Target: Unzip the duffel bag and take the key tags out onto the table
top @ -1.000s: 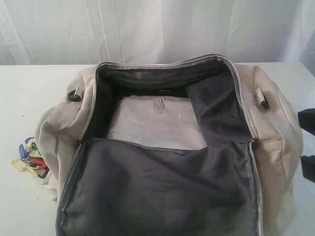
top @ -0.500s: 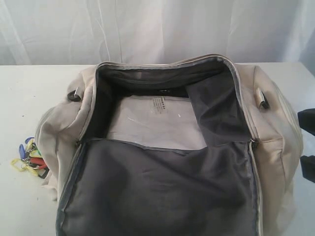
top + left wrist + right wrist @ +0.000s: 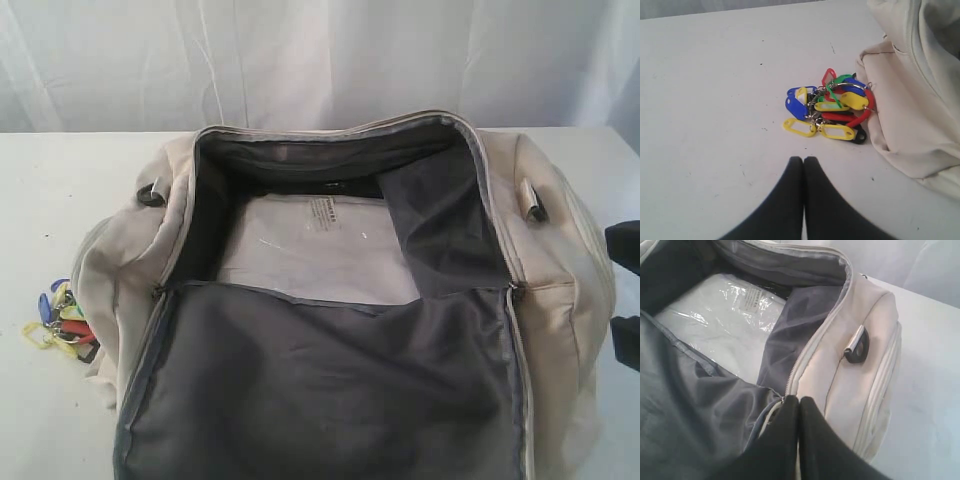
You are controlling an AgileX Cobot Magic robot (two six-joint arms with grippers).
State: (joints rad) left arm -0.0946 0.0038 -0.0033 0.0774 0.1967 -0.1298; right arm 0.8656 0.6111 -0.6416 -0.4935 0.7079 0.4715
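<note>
Task status: I judge it all but done. The duffel bag [image 3: 560, 300] lies unzipped with its flap laid open, showing dark lining.
Key tags [image 3: 830, 112]: on the table [image 3: 50, 200], bunched against the bag's end wall on my left side, the red tag touching the fabric.
Bag contents: only a clear plastic packet [image 3: 320, 250] shows inside; no tags seen there.
Left gripper [image 3: 803, 160]: fingers pressed together, holding nothing, near the tags on the side away from the bag.
Right gripper [image 3: 799, 401]: clenched on nothing, over the bag's rim beside the zip [image 3: 800, 360].
Step in hand: withdrawal, by my reading. Lift first, then draw off, so neither finger drags the bunch or snags the lining.
Open room, left: wide bare tabletop away from the bag; the best retreat path.
Open room, right: a narrower strip of table beyond the bag.
Edges: the bag's near end runs out of the exterior view, so the table edge there cannot be told.
</note>
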